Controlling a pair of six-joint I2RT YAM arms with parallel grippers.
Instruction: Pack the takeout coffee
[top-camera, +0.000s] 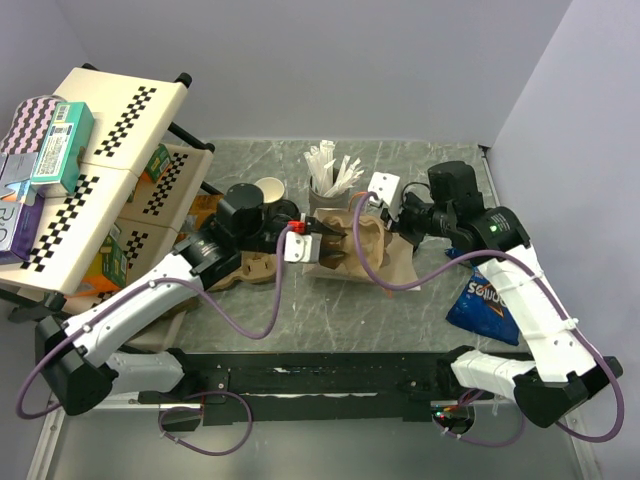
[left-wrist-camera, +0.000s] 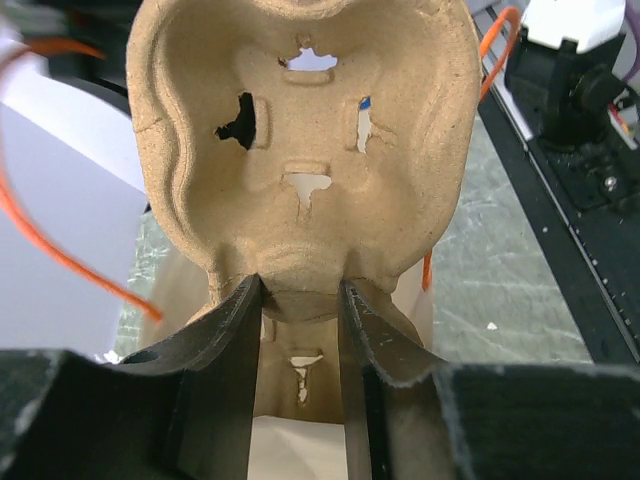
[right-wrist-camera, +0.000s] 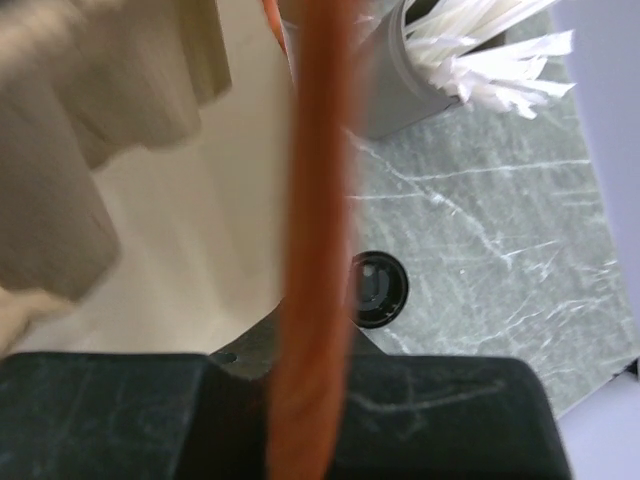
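Observation:
One takeout coffee cup (top-camera: 268, 190), brown outside and white inside, stands open at the back behind my left arm. A black lid (right-wrist-camera: 376, 290) lies on the marble table. My left gripper (left-wrist-camera: 300, 300) is shut on the narrow middle of the brown moulded cup carrier (left-wrist-camera: 300, 150), holding it up at the mouth of a paper bag (top-camera: 392, 258) that is white inside. My right gripper (top-camera: 384, 212) is at the bag's far side. The bag's orange handle (right-wrist-camera: 315, 200) runs straight across its jaws and hides the fingertips.
A grey cup of white sticks (top-camera: 330, 180) stands just behind the bag. A blue chip bag (top-camera: 487, 305) lies at the right under my right arm. A checkered shelf rack (top-camera: 100, 170) with boxes fills the left side.

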